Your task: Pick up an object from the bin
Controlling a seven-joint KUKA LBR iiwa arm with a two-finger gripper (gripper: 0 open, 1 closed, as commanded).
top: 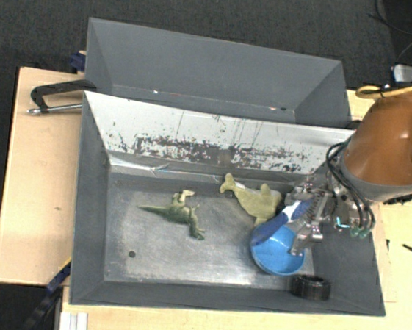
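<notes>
Gripper (303,234) low over blue cup, right side of bin (93,185).
The blue plastic cup (273,253) lies tilted on the bin floor near the right front corner, with the gripper's tip at its upper rim. Can't tell if the gripper is open or clamped on the rim. A tan toy animal (252,198) lies just behind the cup, near the back wall. A green dinosaur figure (180,212) is mid-floor, well apart. A black ring (309,286) sits just in front of the cup.

a rounded orange cover (390,141) is bulging above the silver metal gripper (303,238), black cables (347,191) are looping between them.
</notes>
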